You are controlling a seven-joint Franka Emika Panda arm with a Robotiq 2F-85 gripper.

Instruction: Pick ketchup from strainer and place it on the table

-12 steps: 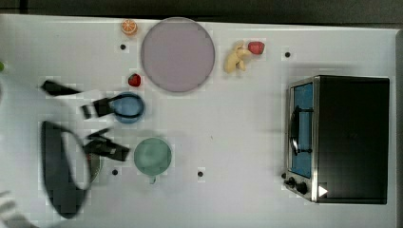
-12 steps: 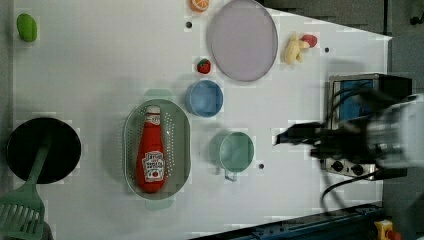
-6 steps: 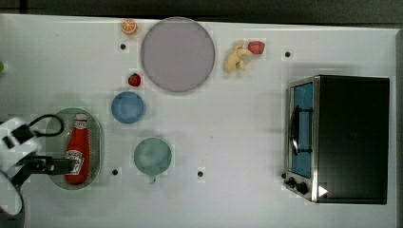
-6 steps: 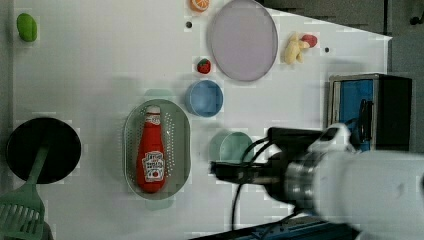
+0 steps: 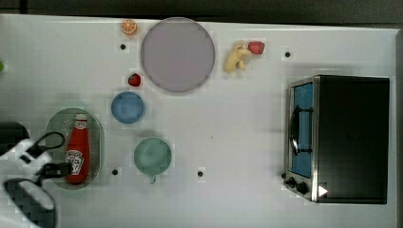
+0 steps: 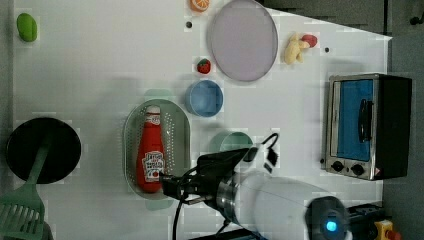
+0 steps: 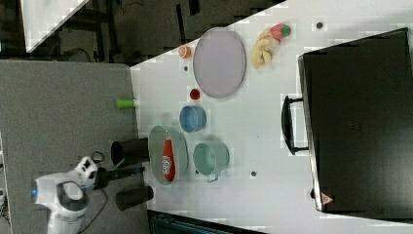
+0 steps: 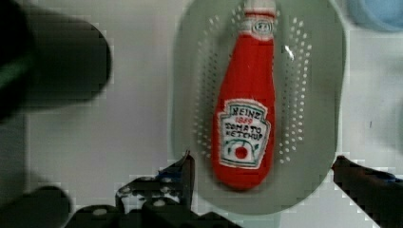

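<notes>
The ketchup (image 8: pixel 244 109), a red bottle with a white cap and white label, lies lengthwise in the pale green strainer (image 8: pixel 318 95) on the white table (image 5: pixel 237 137). My gripper (image 8: pixel 266 173) is open wide above the bottle's base end, with one finger (image 8: pixel 185 171) outside each side of the strainer, touching nothing. In the top view the gripper (image 5: pixel 62 168) sits by the base of the ketchup (image 5: pixel 78 152) in the strainer (image 5: pixel 97 137). The left view shows the gripper (image 6: pixel 167 182) just past the base of the ketchup (image 6: pixel 150 155).
A blue bowl (image 5: pixel 128 107) and a round green cup (image 5: pixel 152 155) stand close beside the strainer. Farther off are a strawberry (image 5: pixel 135 79), a purple plate (image 5: pixel 177 54) and a toaster oven (image 5: pixel 337 137). A black pan (image 6: pixel 42 150) and green spatula (image 6: pixel 20 215) lie on the strainer's other side.
In the left view the arm has swept from the right side across to the strainer, bringing the gripper to the bottle's base end. The ketchup and strainer have not moved.
</notes>
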